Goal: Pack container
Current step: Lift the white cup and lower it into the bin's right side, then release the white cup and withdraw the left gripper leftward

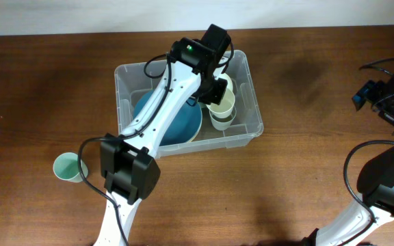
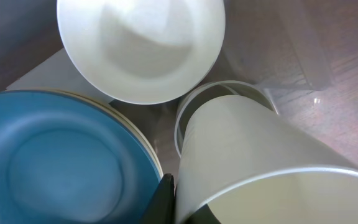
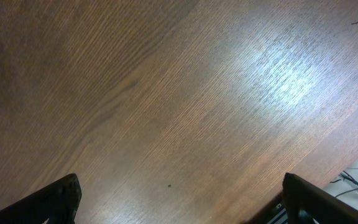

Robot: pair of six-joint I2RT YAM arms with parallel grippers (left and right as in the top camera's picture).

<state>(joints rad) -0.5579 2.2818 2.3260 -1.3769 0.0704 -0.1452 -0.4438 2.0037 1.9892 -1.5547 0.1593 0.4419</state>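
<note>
As I look out from my end of the table (image 1: 306,171), the teal cup (image 1: 67,167) comes first. It stands upright on the wood off the container's near left corner, apart from it. Next is the container (image 1: 123,102) itself, at mid-table, with the left arm (image 1: 163,109) reaching over its near wall. In the container's left half lies a blue plate (image 1: 187,124), a paler rim showing beneath it. In the right half the left jaws are pinched almost together on the wall of a cream cup (image 2: 247,155), which is tilted, its base inside the rim of a second cup (image 2: 188,112). By the container's far wall sits a white bowl (image 2: 142,50). Well off the container's right side, the right jaws gape wide above bare wood, holding nothing.
</note>
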